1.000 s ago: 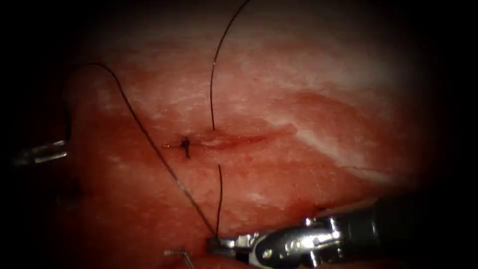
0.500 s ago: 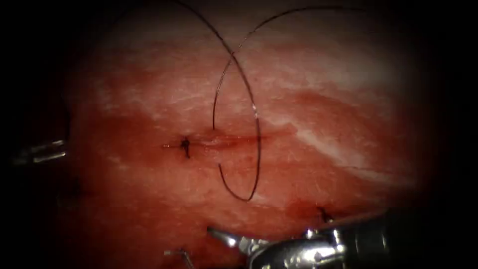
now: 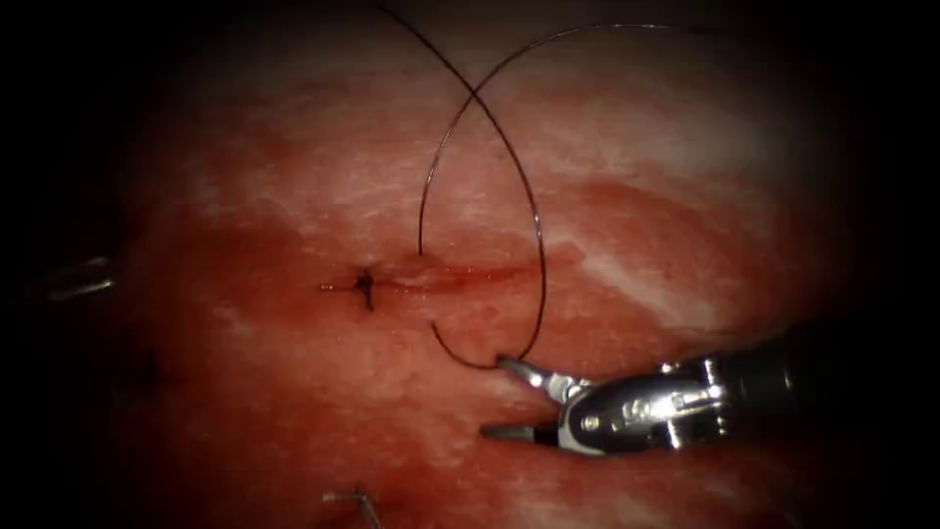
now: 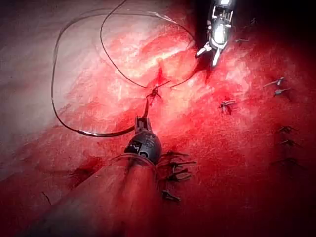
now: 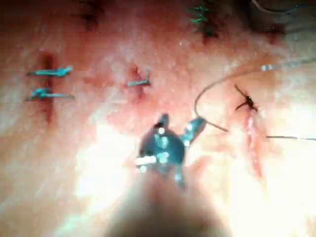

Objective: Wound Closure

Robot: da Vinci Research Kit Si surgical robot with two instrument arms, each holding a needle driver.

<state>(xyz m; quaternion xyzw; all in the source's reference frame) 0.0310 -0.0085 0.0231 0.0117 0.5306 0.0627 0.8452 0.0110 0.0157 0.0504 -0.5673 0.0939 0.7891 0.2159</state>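
The cut [image 3: 446,275] lies across the middle of the tissue [image 3: 636,176], with one dark knot [image 3: 365,286] at its left end. Thread [image 3: 537,245] rises from the cut's far side, crosses itself, and curves down in a slack loop on the near side. My right tool [image 3: 493,395] lies on the near right, jaws open and holding nothing; the upper jaw tip is next to the bottom of the loop. My left tool [image 3: 78,284] sits far left of the cut. In the left wrist view its jaws [image 4: 144,114] are shut, and the thread [image 4: 98,134] runs into them.
Older stitches [image 4: 227,104] and several cut ends of thread [image 4: 173,170] dot the tissue beside the left tool's shaft. A short cut end [image 3: 354,498] lies at the near edge. The tissue around the cut is coloured red.
My right tool let go of the thread and opened, then moved up towards the cut. The taut thread sprang back into a slack loop. The left tool drew slightly further left.
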